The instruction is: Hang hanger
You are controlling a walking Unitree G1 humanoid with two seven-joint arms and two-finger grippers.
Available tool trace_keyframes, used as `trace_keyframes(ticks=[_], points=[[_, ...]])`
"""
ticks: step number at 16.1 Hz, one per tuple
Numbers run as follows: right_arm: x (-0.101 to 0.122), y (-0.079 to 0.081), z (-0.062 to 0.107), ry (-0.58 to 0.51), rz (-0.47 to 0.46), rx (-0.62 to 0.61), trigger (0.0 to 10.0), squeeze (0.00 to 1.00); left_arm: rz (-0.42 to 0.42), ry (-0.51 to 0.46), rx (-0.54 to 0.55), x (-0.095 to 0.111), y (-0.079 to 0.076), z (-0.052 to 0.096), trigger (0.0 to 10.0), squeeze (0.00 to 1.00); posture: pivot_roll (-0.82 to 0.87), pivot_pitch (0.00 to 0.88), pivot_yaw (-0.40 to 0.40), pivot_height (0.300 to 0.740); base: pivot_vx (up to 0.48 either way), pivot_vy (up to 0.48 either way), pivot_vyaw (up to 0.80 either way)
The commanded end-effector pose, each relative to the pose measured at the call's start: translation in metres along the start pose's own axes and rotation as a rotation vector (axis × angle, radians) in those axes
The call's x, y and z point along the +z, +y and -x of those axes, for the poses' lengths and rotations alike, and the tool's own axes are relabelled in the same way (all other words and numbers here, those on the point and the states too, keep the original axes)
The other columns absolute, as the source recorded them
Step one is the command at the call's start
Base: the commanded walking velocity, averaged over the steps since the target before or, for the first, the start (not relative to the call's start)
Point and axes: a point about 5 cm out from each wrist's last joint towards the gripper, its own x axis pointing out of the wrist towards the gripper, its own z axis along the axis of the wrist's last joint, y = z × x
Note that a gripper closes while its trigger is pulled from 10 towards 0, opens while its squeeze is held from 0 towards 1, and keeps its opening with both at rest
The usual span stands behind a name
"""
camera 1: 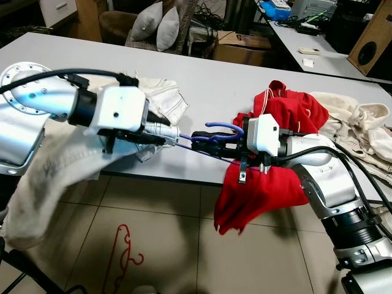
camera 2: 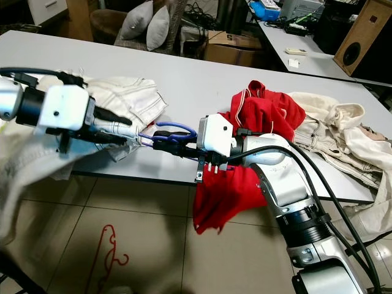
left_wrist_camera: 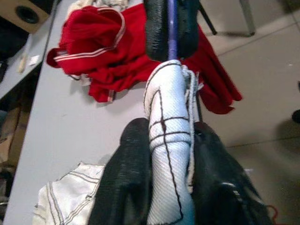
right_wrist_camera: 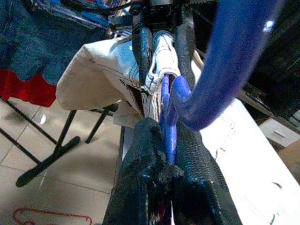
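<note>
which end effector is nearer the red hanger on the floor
Left. The left end effector is almost above the red hanger; the right end effector holds the blue hanger further right.

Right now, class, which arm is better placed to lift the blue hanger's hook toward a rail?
Right, probably. The right tool is shut on the blue hanger just below its hook, while the left tool pinches the white cloth threaded on the hanger's end.

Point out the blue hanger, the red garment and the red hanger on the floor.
blue hanger point(camera 1: 224, 127): left eye view, top of its hook.
red garment point(camera 1: 263, 195): left eye view, part drooping off the table edge.
red hanger on the floor point(camera 1: 122, 250): left eye view, its wire frame.
</note>
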Motion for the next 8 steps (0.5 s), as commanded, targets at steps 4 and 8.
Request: trace_keyframes(ticks=[4, 8], points=[[0.0201, -0.0043, -0.0039, -0.058, 0.093, 0.034, 10.0, 0.00, 0.001, 0.022, -0.062, 0.0005, -0.0009, -0.0062, 0.0, 0.00, 0.25, 0.000, -0.085, 0.740, 0.000, 0.000, 0.00], [0.0240, -0.0075, -0.0059, -0.069, 0.105, 0.027, 10.0, 0.00, 0.010, 0.076, -0.046, -0.0060, -0.0021, -0.0111, 0.0, 0.00, 0.25, 0.000, -0.087, 0.740, 0.000, 0.000, 0.00]])
